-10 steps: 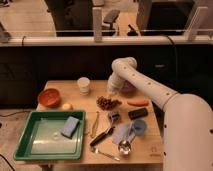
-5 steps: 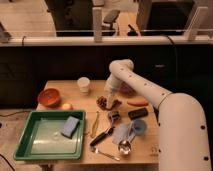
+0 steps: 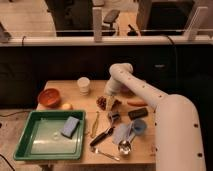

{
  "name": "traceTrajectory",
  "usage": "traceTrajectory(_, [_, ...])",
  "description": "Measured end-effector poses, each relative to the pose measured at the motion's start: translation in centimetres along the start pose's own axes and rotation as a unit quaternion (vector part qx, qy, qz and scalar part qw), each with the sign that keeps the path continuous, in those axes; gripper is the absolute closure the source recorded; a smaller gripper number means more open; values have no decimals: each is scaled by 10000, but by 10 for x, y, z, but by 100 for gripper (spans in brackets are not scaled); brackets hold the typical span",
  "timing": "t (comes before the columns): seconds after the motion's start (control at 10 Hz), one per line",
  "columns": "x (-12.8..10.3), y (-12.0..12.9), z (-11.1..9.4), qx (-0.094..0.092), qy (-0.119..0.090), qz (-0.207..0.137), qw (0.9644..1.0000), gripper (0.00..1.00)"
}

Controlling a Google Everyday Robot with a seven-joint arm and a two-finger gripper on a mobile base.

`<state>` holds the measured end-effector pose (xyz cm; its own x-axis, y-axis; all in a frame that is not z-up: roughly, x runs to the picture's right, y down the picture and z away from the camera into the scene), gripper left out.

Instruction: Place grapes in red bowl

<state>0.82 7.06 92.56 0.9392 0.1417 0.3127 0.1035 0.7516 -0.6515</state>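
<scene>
the arm reaches in from the right, bends above the far middle of the tabletop [image 3: 64, 86] and comes down so that the hand [image 3: 111, 103] sits right at the grapes [image 3: 102, 102], on their right side; the two look to be touching, but whether the hand is wide, narrow or gripping the bunch cannot be told

the grapes lie on the tabletop near its middle, low and flat, not lifted clear. the red bowl [image 3: 49, 96] stands well apart from them at the left edge, with a small yellow-orange item [image 3: 66, 106] just beside its right rim. a white cup [image 3: 84, 85] stands upright behind, between bowl and arm

in front of the bowl is a green tray [image 3: 47, 142] holding a blue sponge [image 3: 70, 126]. an orange carrot [image 3: 136, 103] lies to the right of the hand, and a spoon [image 3: 124, 146] lies near the front edge
</scene>
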Motion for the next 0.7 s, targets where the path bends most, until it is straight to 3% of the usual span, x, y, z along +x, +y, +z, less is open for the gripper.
traceTrajectory(0.2, [1, 0, 13, -126, -37, 24, 9999, 27])
traceTrajectory(0.7, [-2, 0, 18, -210, 64, -121, 9997, 77])
